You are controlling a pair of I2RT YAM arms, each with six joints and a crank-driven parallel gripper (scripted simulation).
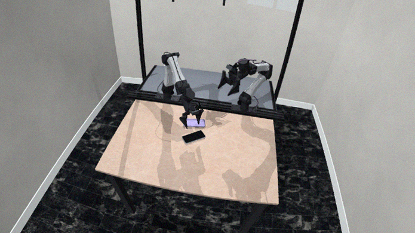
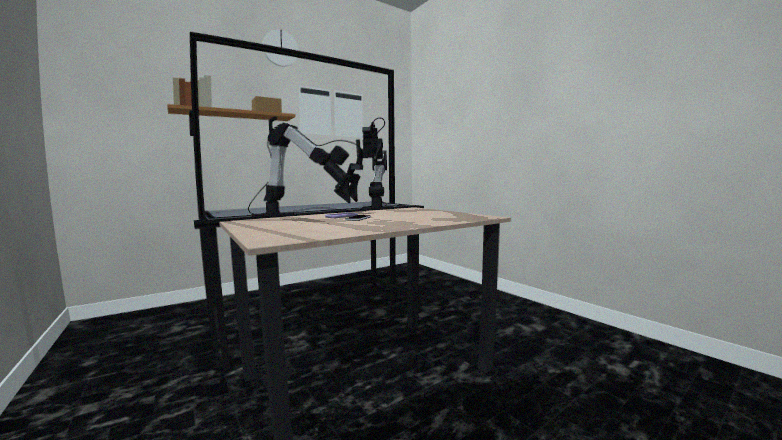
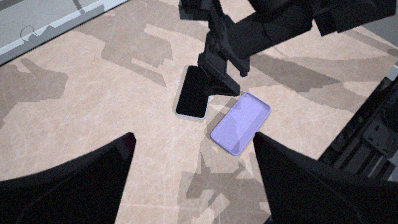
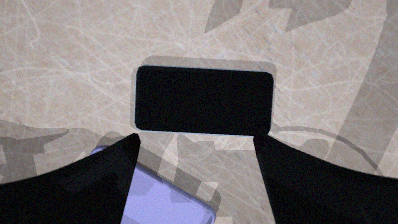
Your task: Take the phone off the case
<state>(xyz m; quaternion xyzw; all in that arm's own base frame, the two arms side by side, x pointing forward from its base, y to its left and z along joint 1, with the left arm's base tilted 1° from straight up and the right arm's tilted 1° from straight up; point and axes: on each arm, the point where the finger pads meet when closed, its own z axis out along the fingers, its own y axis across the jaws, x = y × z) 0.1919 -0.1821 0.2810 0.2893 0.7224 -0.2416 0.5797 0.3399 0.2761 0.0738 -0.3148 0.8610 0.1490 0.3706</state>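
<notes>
Right gripper (image 1: 192,125) (image 2: 349,200) (image 3: 241,84) (image 4: 197,135) and left gripper (image 1: 223,91) (image 2: 367,165) (image 3: 194,135), fingers apart and empty, should withdraw upward, nudging neither black rectangular glass-faced phone (image 1: 193,136) (image 2: 358,217) (image 3: 192,92) (image 4: 204,100) nor separated lilac tray-shaped plastic case (image 1: 192,122) (image 2: 336,215) (image 3: 241,124) (image 4: 160,200).

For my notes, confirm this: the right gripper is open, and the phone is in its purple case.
The phone is not in its purple case but lies apart from it, as the top view shows. The right gripper is open.
</notes>
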